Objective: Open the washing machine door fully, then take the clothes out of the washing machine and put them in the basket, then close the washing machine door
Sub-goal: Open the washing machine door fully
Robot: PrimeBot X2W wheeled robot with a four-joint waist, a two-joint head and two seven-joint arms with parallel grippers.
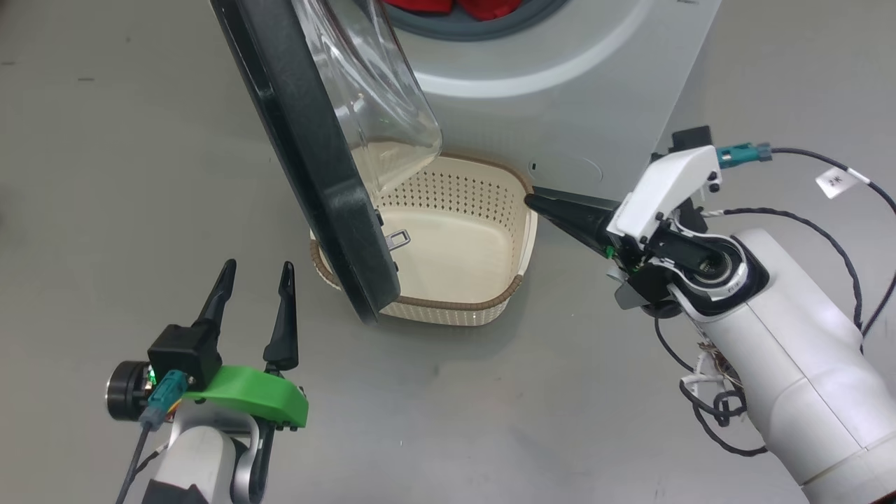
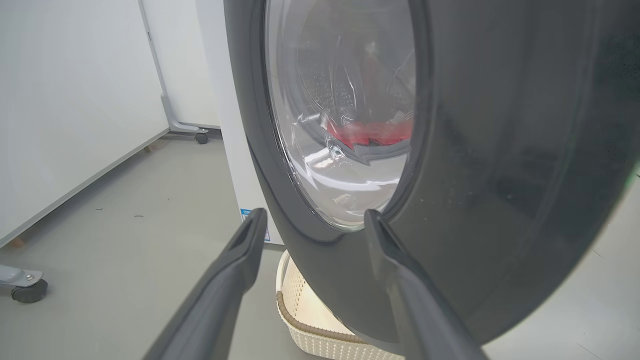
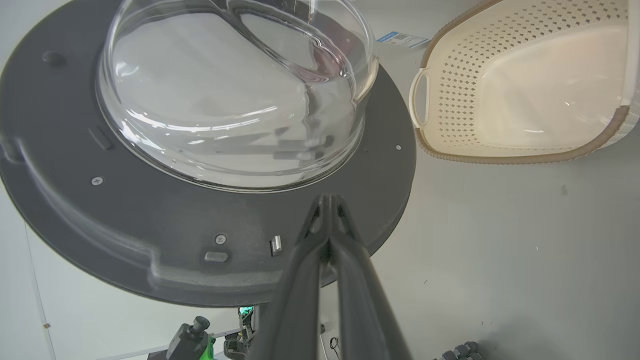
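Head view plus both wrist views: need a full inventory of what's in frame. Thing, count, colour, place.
washing machine door: one, black rim with clear glass bowl, swung out over the basket's left end
washing machine: one, white, top of the head view
clothes: count unclear, red, inside the drum
basket: one, cream with brown rim, empty, on the floor in front of the machine
label: one, blue, low corner of the machine's front
wheeled panels: two, white, beyond the machine in the left wrist view
floor: one, grey, under everything
left gripper: one, dark fingers, open, lower left, facing the door's outer side
right gripper: one, dark fingers, shut, tip by the basket's right rim
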